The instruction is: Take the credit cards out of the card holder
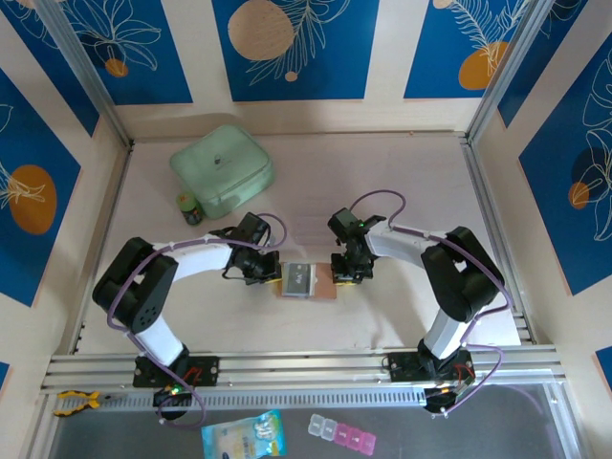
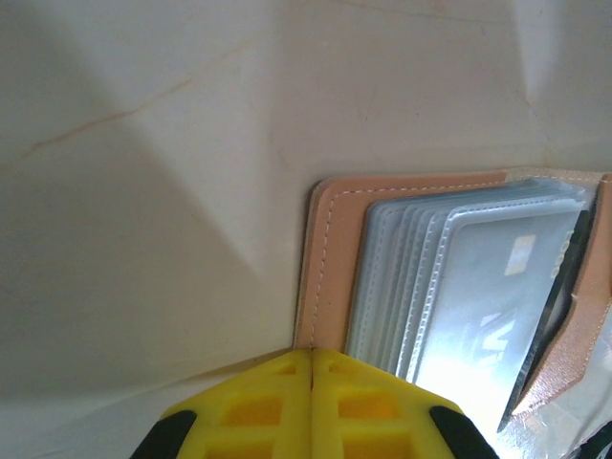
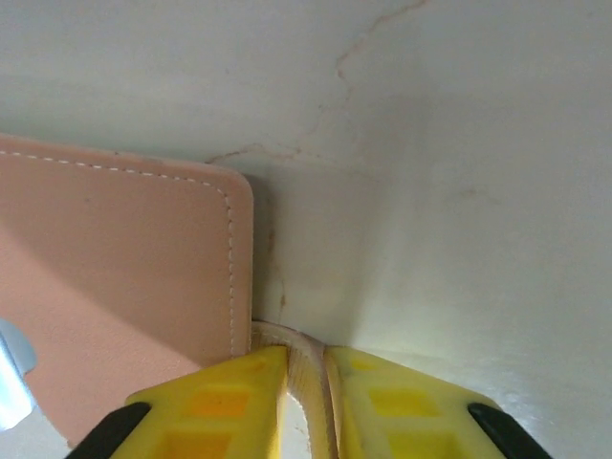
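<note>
The left gripper (image 2: 312, 356) is seen with yellow jaws pressed together and no gap, tips set at the 7 o'clock corner of the open card holder (image 2: 330, 268) — whether leather is nipped cannot be told. The right gripper (image 3: 306, 361) is seen with jaws nearly closed, a thin tan strip of the card holder's leather loose between them. The holder's stitched panel lies just beside, at 9 o'clock.

From above, the card holder (image 1: 308, 282) is laid open and flat at mid-worktop. The left gripper (image 1: 273, 270) is placed at its 9 o'clock edge, the right gripper (image 1: 341, 274) at its 3 o'clock edge. What looks like a credit card (image 2: 497, 296), greyish with a pale patch and white marks, is seen through the front sleeve.

The worktop (image 1: 402, 191) is pale and smooth with faint veins. It is enclosed by walls (image 1: 296, 48) with blue panels printed with orange discs and white leaves. A ribbed metal rail (image 1: 306, 368) runs along the near edge.

The holder is tan-pink leather with rounded corners and white stitching — its clear plastic sleeves are stacked and fanned. A mint-green zip case (image 1: 222, 169), soft and rounded, is set at 11 o'clock of the holder, well apart. A small dark bottle (image 1: 189, 207) stands just beside the case.
</note>
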### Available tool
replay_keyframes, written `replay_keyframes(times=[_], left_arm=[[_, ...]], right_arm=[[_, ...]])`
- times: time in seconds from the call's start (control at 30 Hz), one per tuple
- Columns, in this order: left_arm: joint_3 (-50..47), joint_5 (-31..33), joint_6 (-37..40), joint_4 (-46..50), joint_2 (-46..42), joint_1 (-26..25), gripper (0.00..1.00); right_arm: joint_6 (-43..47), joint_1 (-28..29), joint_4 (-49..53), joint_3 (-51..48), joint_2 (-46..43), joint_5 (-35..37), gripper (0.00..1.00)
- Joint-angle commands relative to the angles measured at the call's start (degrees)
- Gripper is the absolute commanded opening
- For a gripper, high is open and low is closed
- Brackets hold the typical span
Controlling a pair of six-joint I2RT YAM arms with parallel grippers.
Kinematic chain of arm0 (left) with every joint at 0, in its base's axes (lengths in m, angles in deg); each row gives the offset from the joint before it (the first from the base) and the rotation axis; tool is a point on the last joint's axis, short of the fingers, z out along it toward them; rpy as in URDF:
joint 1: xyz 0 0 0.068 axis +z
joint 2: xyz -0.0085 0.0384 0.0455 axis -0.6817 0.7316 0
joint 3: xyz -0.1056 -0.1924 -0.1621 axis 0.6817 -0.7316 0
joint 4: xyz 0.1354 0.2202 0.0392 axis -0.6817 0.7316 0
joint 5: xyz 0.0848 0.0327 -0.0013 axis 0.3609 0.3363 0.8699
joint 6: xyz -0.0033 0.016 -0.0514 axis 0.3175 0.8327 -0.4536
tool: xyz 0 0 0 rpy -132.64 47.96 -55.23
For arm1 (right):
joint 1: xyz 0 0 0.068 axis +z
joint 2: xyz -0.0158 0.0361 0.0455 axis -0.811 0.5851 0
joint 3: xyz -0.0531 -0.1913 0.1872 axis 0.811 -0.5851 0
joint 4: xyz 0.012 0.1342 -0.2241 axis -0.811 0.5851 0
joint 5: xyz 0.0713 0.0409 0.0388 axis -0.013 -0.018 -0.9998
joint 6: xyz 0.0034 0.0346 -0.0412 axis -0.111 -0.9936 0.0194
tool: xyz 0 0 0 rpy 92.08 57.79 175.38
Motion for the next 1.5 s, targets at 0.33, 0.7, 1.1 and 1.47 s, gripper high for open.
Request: replay_keyframes(times=[0.33,0.7,1.1,1.47], left_arm=[[-0.36,-0.32,0.27,3.14,0.99,-0.43,0.0],[0.06,-1.81,-0.24,2.76,-0.73,-0.43,0.0],[-1.31,-1.26,-0.51,2.99,-2.47,-0.42,0.0],[-0.66,-1.1,-0.58,3.62,-3.09,-0.43,0.0]], right_arm=[[-1.72,0.01,10.49,-0.06,-5.73,8.81,0.43],[-4.04,3.78,21.95,11.45,-10.22,10.86,0.45],[-6.73,11.04,15.44,17.61,-0.1,3.81,0.49],[-6.97,11.03,19.12,18.19,2.1,11.43,0.55]])
